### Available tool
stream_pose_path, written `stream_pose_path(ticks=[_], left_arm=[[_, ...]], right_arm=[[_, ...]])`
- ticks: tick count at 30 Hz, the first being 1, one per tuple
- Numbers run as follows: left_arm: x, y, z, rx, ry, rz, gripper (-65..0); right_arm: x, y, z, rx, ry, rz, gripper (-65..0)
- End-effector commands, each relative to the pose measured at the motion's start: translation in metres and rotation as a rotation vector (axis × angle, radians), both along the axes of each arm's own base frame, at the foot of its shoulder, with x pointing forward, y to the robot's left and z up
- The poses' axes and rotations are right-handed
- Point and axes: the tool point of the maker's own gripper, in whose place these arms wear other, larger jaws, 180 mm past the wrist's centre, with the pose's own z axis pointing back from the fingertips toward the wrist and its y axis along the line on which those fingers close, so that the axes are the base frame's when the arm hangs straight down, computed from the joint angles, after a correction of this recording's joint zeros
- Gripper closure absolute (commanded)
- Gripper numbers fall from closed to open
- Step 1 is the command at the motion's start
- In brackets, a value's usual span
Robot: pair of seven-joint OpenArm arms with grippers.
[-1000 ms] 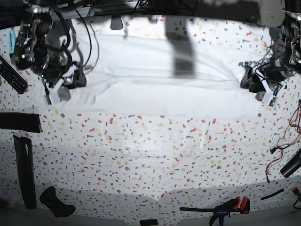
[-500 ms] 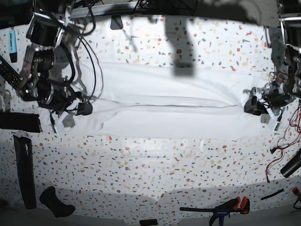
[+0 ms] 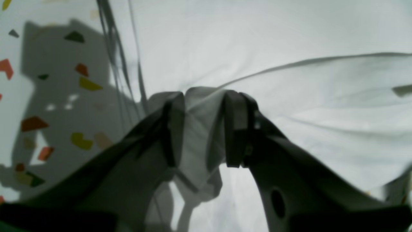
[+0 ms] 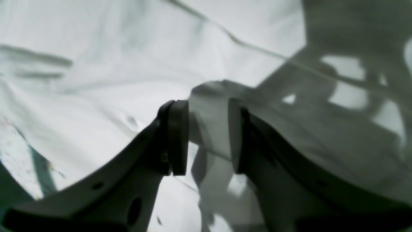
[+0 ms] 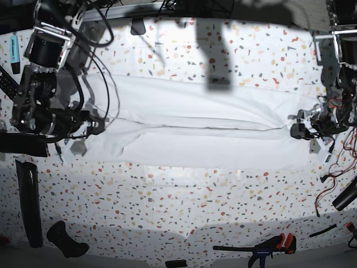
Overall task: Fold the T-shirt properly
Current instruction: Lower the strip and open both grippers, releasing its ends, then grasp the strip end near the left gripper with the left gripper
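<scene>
- The T-shirt lies as a long folded band on the speckled surface, spread out between both claws
- Left claw is part open over a bunched cloth edge; right claw is likewise part open over a fold
- Judging by this, one lengthwise fold is done; crosswise folds remain

The scene is lit brightly from above. Hard arm shadows are cast along the far edge of the table. Fisheye bending is seen at the base view's edges; both wrist views are softly blurred.
</scene>
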Motion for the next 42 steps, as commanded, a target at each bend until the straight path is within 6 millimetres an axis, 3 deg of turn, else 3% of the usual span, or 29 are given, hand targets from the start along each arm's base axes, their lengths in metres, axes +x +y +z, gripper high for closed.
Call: stream_pose_path(ticks=[1,6,11,15,18,24,28,33,42], left_arm=[[0.014,0.006,0.022,0.012,-0.063,-0.008,-20.6],[0.026,0.007,0.052,0.054,-0.154,-0.033,-29.2],[0.034,0.025,0.075,0.11,-0.208,-0.005,-32.8],[0.044,0.04,0.092,0.119,-0.294,0.038,-33.1],[0.046,0.043,0.088,0.108,-0.293,0.069,-33.1],[0.035,0.055,0.058,0.062,-0.201,0.127,-33.1],[0.035,0.051,0.057,-0.001,-0.2,0.148,-33.1],[0.036,0.05,0.059,-0.014,-0.205,0.149,-33.1],[0.021,0.066,0.026,-0.001,-0.105,0.201,-33.1]], right_arm=[[0.015,-0.008,0.025,-0.012,-0.08,-0.001,-21.0],[0.02,-0.023,0.049,-0.076,-0.142,0.005,-21.1],[0.025,-0.021,0.073,-0.031,-0.214,0.021,-36.6],[0.025,-0.022,0.073,-0.037,-0.208,0.022,-38.7],[0.026,-0.018,0.077,-0.008,-0.224,0.028,-38.6],[0.02,-0.01,0.094,-0.042,-0.285,0.063,-38.5],[-0.005,0.002,0.101,-0.123,-0.319,0.121,-38.5],[-0.052,0.026,0.106,-0.223,-0.344,0.224,-38.5],[-0.142,0.067,0.103,-0.311,-0.292,0.386,-38.5]])
